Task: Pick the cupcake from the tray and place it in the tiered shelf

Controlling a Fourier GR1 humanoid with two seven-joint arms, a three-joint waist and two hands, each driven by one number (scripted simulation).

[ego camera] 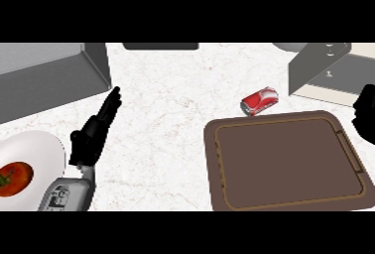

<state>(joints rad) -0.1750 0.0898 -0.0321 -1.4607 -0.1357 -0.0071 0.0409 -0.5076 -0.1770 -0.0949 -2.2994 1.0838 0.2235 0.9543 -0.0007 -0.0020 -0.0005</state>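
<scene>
Your left hand (93, 130) rests open over the counter (172, 99), fingers straight and pointing up the view, holding nothing and touching nothing you can make out. Your right hand (364, 115) shows only as a dark shape at the right edge, just past the tray (285, 163); whether its fingers are spread or curled, or carry anything, cannot be told. No cupcake is visible: the brown tray lies bare, so it is either hidden by the right hand or out of view. The grey shelf (322, 69) stands at the upper right, beside that hand. Judging from this, you are likely in the carry-and-place step; next, bring the right hand over a shelf tier. A red can (260, 100) lies near the tray's far edge, and a plate (29, 158) with a tomato (15, 178) sits at your left.
</scene>
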